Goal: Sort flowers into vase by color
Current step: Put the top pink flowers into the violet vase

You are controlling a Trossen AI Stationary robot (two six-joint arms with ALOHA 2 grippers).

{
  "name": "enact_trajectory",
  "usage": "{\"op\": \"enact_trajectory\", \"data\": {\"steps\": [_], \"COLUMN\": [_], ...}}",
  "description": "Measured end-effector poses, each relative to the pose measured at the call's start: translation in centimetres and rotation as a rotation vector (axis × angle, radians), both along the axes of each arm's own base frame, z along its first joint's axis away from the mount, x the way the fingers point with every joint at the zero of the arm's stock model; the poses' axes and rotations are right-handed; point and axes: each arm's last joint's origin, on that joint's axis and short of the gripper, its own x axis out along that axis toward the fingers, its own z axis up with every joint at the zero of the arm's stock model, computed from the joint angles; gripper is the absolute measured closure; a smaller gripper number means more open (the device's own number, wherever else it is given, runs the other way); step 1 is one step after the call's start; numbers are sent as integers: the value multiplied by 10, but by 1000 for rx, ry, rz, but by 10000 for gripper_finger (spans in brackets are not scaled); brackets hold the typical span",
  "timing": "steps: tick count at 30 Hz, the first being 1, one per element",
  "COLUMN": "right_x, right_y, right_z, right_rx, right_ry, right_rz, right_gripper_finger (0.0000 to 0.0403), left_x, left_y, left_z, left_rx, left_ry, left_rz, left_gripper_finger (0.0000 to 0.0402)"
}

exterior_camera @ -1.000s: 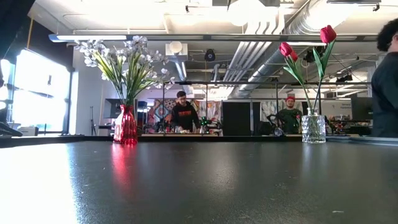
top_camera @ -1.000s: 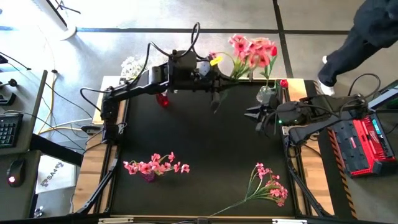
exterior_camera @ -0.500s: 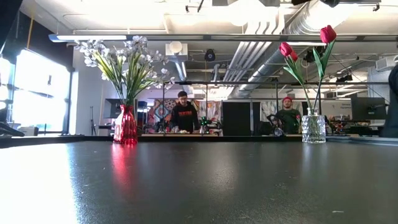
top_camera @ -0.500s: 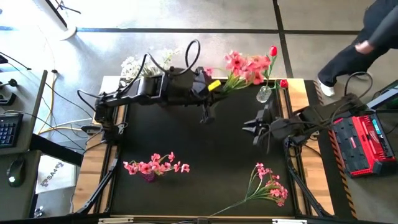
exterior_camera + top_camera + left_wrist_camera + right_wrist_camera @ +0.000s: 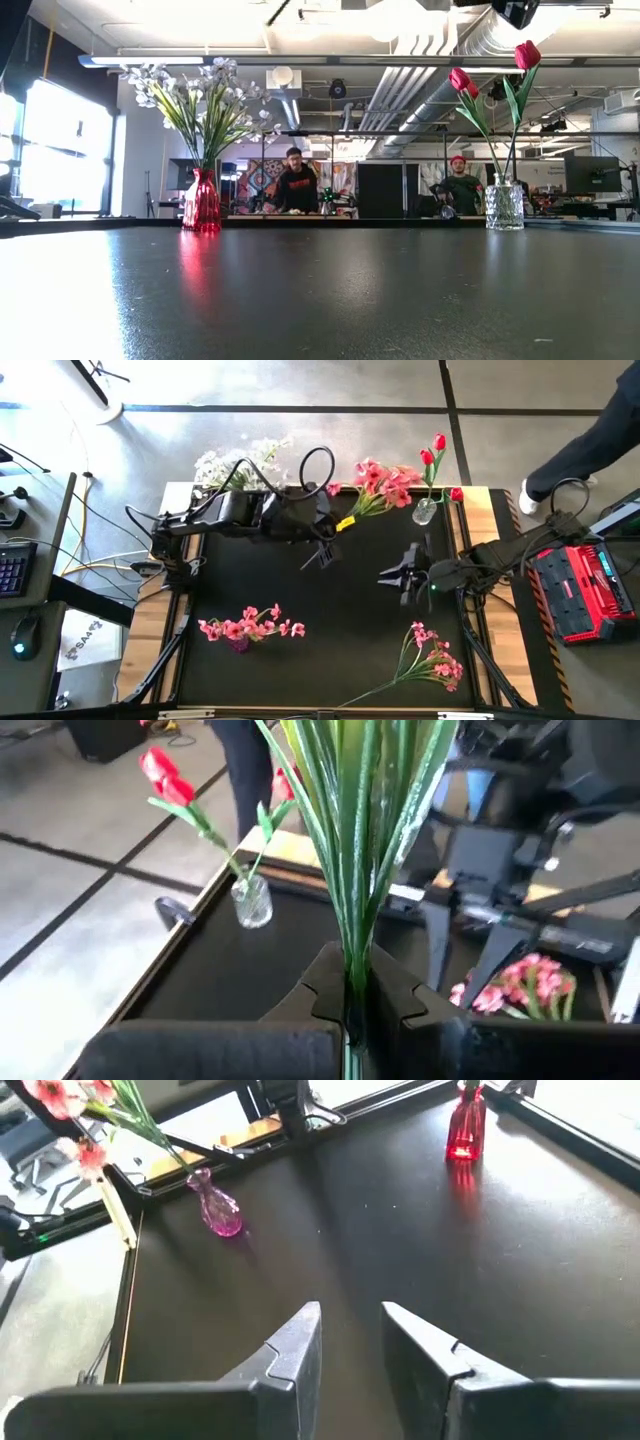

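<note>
— Left gripper [image 5: 352, 988]?
— Pressed tight on the green stems [image 5: 355, 850] of a pink bunch [image 5: 385, 480]. Up in the air, at the top middle of the high view, just left of the clear vase [image 5: 425, 512].
— Right gripper [image 5: 350, 1320]?
— Spread apart, nothing in between. Hangs over the black table [image 5: 330, 610], right of the middle in the high view.
— In the clear vase?
— Red tulips [image 5: 432, 450], standing tall at the top right.
— Other pink ones?
— Pink flowers [image 5: 250, 626] in a small purple vase [image 5: 215, 1210], lower left of the high view. And a loose pink spray [image 5: 435, 660] lying flat at the lower right, well apart from both grippers.
— White ones?
— White flowers [image 5: 225, 465] in a red vase [image 5: 201, 203], upper left corner of the table.
</note>
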Motion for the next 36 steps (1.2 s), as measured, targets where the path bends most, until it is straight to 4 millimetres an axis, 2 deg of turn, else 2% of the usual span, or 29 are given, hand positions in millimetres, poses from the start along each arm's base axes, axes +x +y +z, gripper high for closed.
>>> {"op": "enact_trajectory", "data": {"steps": [3,9,13,16,20,23,32,36], "right_x": [-1,-1,-1,0,1,3,10,13], "right_y": [2,3,3,3,3,1,-10,-14], "right_z": [0,1,2,3,5,7,15,19], "right_rx": [-6,-13,5,12,-1,-20,-39,-9], "right_ry": [-5,-21,-28,-36,-61,-81,-159,-212], "right_rz": [2,-7,-17,-19,-33,-37,-78,-126], "right_gripper_finger": [308,308,308,308,308,308,308,308], "left_x": [0,5,-3,-20,-58,-82,-123,-151], "left_y": [-5,-17,-22,-26,-28,-29,-37,-38], "left_z": [-4,-26,-27,-16,9,13,-19,-31], "left_rx": [1,-6,-33,-32,11,22,11,9], "left_ry": [25,107,118,85,13,-12,-86,-137], "left_rz": [1,-22,-40,-25,28,38,0,4], "left_gripper_finger": [401,401,401,401,401,401,401,401]}}
